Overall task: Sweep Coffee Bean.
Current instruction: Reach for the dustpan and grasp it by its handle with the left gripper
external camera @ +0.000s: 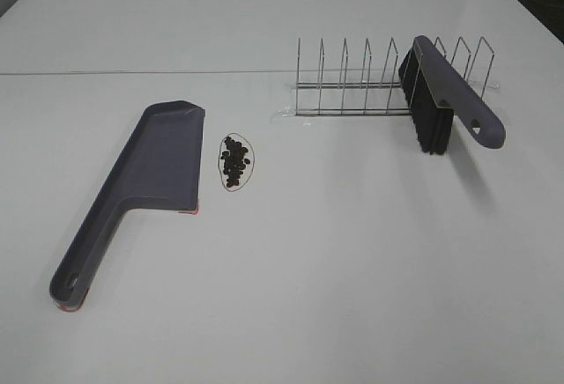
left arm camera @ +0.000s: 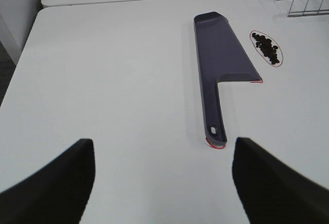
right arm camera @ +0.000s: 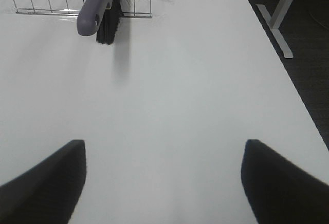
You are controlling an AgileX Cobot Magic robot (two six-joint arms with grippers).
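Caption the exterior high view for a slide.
Purple dustpan lies beside coffee beans ringed by red string; brush leans in wire rack.

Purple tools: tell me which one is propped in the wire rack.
The brush, with black bristles, leans in the wire rack. The dustpan lies flat on the table beside the coffee beans.

Purple dustpan (external camera: 150, 173), purple brush (external camera: 458, 93) w/ black bristles, dk-brown beans (external camera: 235, 160), red string loop (external camera: 251, 151).
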